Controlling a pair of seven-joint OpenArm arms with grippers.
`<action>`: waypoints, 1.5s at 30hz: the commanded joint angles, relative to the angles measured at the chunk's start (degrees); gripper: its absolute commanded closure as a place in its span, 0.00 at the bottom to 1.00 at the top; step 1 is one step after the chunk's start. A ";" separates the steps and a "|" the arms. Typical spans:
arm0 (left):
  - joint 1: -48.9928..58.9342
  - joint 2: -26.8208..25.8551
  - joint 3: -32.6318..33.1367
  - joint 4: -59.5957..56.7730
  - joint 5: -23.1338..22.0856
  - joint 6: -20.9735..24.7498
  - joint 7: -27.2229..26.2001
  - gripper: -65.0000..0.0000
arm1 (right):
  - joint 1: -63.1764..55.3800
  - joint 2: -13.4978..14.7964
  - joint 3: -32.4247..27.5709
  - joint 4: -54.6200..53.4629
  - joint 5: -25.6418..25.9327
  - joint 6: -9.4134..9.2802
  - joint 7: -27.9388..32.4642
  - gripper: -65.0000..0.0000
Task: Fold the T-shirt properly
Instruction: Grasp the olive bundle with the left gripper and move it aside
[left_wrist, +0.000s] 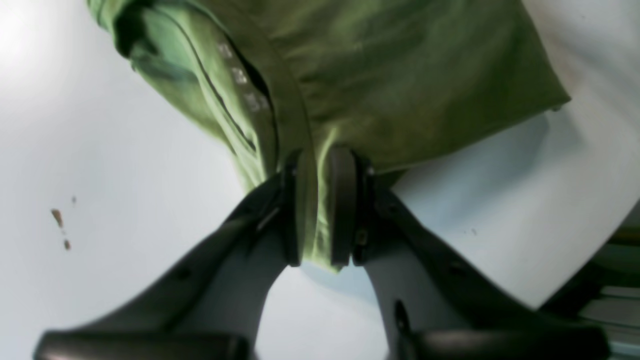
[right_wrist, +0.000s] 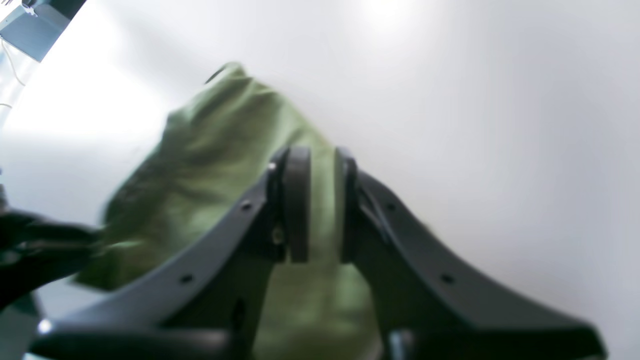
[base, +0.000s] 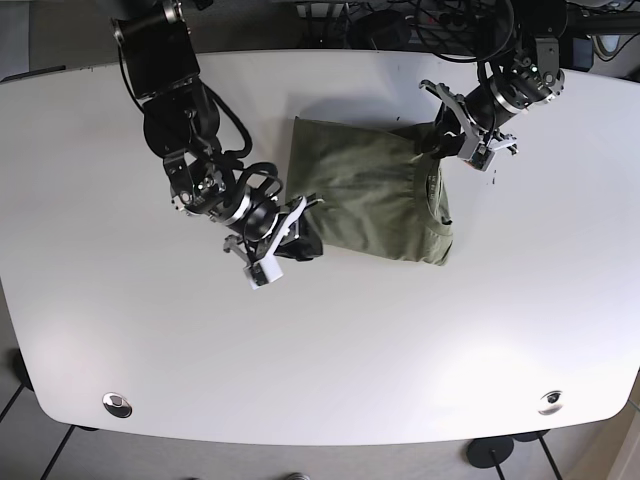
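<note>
The green T-shirt (base: 365, 195) lies partly folded in the middle of the white table. My left gripper (left_wrist: 320, 210) is shut on a fold of the shirt near its collar (left_wrist: 280, 100); in the base view the left gripper (base: 447, 137) is at the shirt's upper right corner. My right gripper (right_wrist: 320, 205) is shut on the shirt's fabric (right_wrist: 220, 165); in the base view the right gripper (base: 290, 232) is at the shirt's lower left corner. Both held edges are lifted slightly off the table.
The white table (base: 320, 350) spreads wide around the shirt. Small brown specks (left_wrist: 59, 220) mark the table surface in the left wrist view. Cables and gear (base: 400, 20) lie beyond the far edge. Two round fittings (base: 117, 404) sit near the front edge.
</note>
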 joint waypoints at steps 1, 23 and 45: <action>-0.13 0.07 1.00 -0.31 -0.88 -0.15 -1.28 0.90 | 3.21 0.20 0.13 -4.44 0.30 0.44 1.17 0.89; -35.83 0.24 2.85 -28.70 11.16 -0.06 -1.28 0.86 | -14.55 3.19 -0.13 -0.22 0.21 4.40 8.91 0.89; -29.67 4.55 29.84 -29.23 11.08 41.87 -8.32 0.47 | -13.93 4.16 -3.47 4.08 0.65 4.31 8.91 0.89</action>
